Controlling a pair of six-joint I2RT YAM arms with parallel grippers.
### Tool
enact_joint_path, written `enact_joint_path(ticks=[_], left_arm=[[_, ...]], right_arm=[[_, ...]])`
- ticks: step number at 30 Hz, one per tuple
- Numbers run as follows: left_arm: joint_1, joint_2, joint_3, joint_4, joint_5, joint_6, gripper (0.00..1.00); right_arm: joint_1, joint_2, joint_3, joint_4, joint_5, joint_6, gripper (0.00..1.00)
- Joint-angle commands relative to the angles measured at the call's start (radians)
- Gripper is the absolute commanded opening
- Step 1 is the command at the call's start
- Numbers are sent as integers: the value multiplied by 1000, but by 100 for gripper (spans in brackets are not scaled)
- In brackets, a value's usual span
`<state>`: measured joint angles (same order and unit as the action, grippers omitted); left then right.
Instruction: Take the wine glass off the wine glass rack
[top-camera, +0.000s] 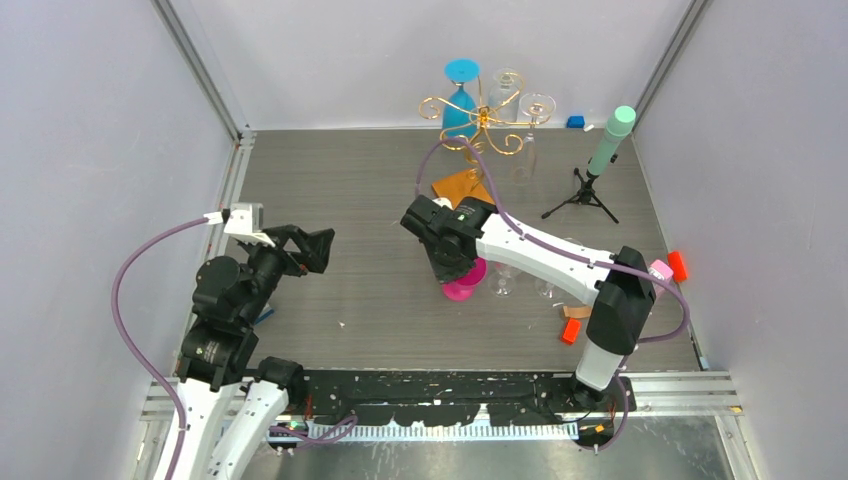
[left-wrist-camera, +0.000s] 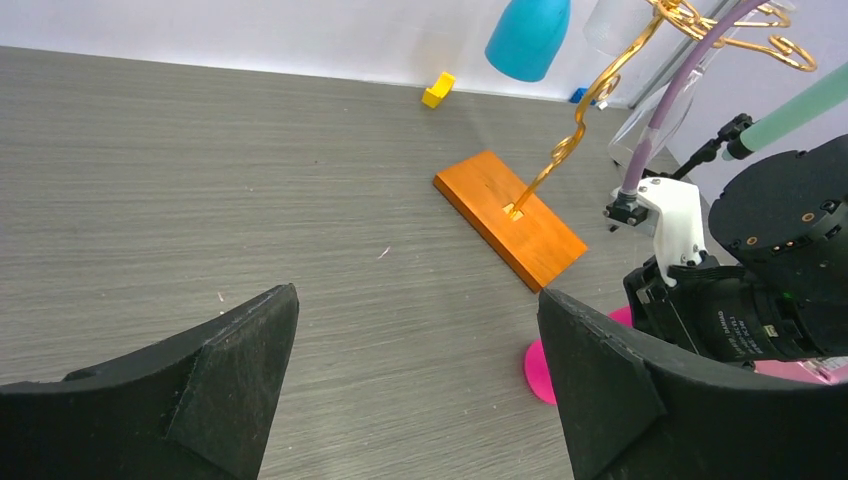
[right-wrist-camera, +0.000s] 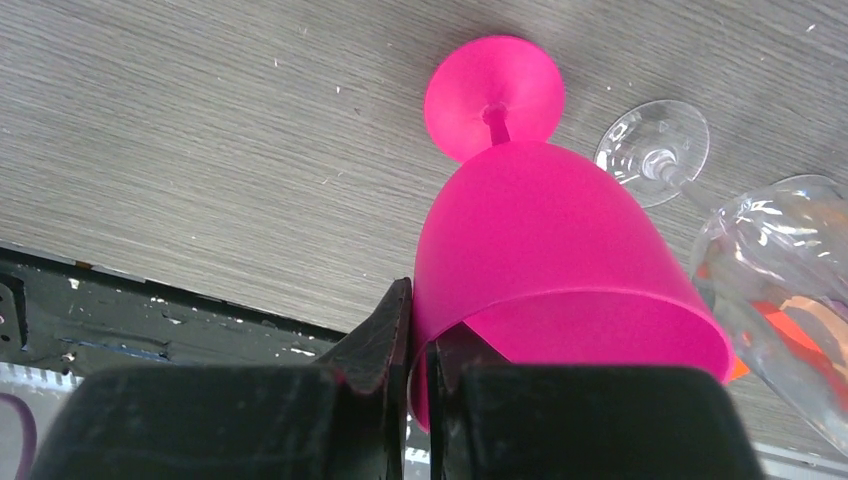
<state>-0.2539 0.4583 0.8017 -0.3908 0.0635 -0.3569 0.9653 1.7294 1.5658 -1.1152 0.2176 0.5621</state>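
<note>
While the right gripper (right-wrist-camera: 418, 335) has its jaws clamped on the rim of the pink wine glass (right-wrist-camera: 560, 250), the foot looks settled on the tabletop (top-camera: 350, 200) near its middle, well apart from the wine glass rack (top-camera: 483, 118) at the far edge. Part the jaws gently, then rise straight up, sparing the 2 clear glasses (right-wrist-camera: 655, 150) just beside it. Your left gripper (left-wrist-camera: 417, 300) holds its jaws wide apart, gripping nothing.

left end effector (left-wrist-camera: 417, 300) spread wide, right end effector (right-wrist-camera: 418, 330) pinched together, pointing down
</note>
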Motion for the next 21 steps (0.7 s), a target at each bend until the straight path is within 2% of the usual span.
enact_joint_path(ticks=[1, 3, 7, 9, 15, 21], left_arm=[[1, 0, -10, 55, 6, 21, 92], [1, 0, -10, 56, 3, 21, 93], [1, 4, 0, 61, -8, 22, 93], [1, 8, 5, 69, -11, 22, 93], [1, 16, 20, 65, -14, 26, 93], [1, 19, 36, 56, -29, 38, 93]], right_arm=[[6, 10, 47, -42, -5, -7, 12], [6, 15, 52, -49, -3, -8, 16], [6, 3, 69, -50, -4, -4, 34], [6, -11, 81, -43, -2, -5, 38], [5, -65, 134, -45, 6, -16, 47], [-4, -203, 196, -32, 19, -32, 51]])
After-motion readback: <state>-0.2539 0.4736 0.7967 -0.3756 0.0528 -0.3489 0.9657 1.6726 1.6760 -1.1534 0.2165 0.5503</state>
